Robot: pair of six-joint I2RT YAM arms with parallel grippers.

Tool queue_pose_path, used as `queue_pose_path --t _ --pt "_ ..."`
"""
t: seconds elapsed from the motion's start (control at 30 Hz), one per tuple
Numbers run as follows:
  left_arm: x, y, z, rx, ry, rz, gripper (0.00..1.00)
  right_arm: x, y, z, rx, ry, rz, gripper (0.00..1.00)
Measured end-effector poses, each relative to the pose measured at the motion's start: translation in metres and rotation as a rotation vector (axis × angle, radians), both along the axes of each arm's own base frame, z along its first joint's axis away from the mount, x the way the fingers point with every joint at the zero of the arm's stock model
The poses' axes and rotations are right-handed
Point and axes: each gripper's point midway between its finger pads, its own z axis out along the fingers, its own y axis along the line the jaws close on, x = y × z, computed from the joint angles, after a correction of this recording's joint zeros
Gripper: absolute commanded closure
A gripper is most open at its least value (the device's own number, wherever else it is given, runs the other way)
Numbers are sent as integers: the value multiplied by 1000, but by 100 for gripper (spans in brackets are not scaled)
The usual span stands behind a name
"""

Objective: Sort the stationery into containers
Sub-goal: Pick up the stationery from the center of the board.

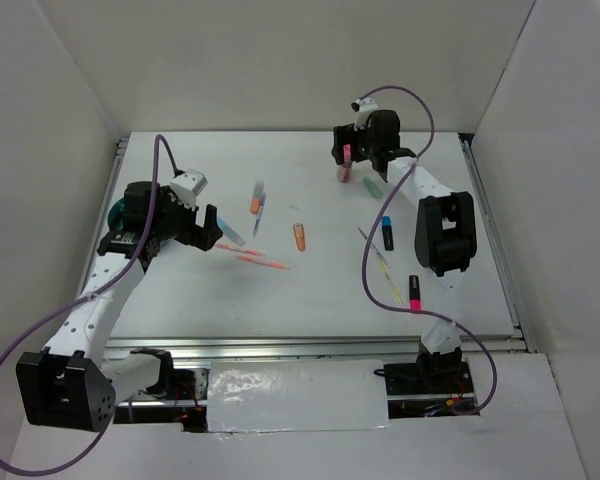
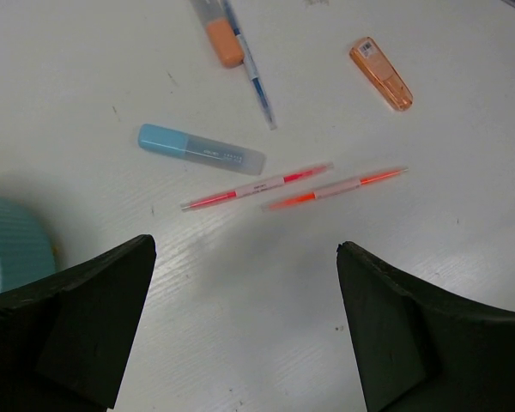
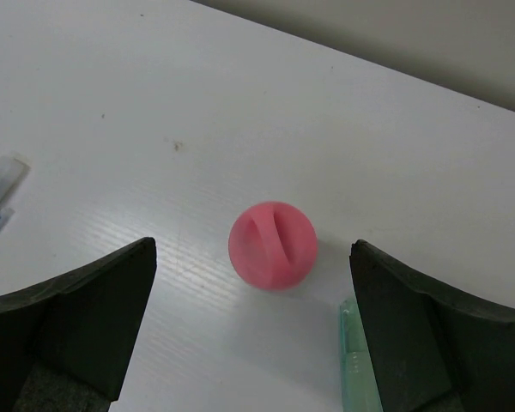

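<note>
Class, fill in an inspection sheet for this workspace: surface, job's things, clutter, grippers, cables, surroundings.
Surface: white table, a few small marks.
Job's things: teal tub near the left edge; pens lying loose, among them orange highlighter, blue-capped marker, thin pink pens; pink-capped tube standing upright.
Clutter: nothing seen.
Grippers: left gripper open, empty; right gripper open, fingers either side of the tube, not touching it.
Cables: purple cables, one looping off each arm.
Surroundings: white walls.
</note>
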Motion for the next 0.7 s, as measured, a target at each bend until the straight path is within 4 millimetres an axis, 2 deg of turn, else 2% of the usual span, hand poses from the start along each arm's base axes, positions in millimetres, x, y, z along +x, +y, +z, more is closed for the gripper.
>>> queue_pose_path --t 0.2,0.37,0.43,0.67,0.7 --pt "2 0 -4 5 6 -2 1 21 5 -12 -16 -5 -24 0" --pt "5 0 -4 7 2 -1 1 25 3 -28 -20 22 -45 1" --pt "6 0 -5 8 2 -1 1 26 2 -33 -19 33 -50 5" --pt "7 1 -7 10 6 0 1 24 3 -44 -9 62 -54 28" --pt "7 1 -7 10 6 0 1 24 3 -44 -7 63 -54 35"
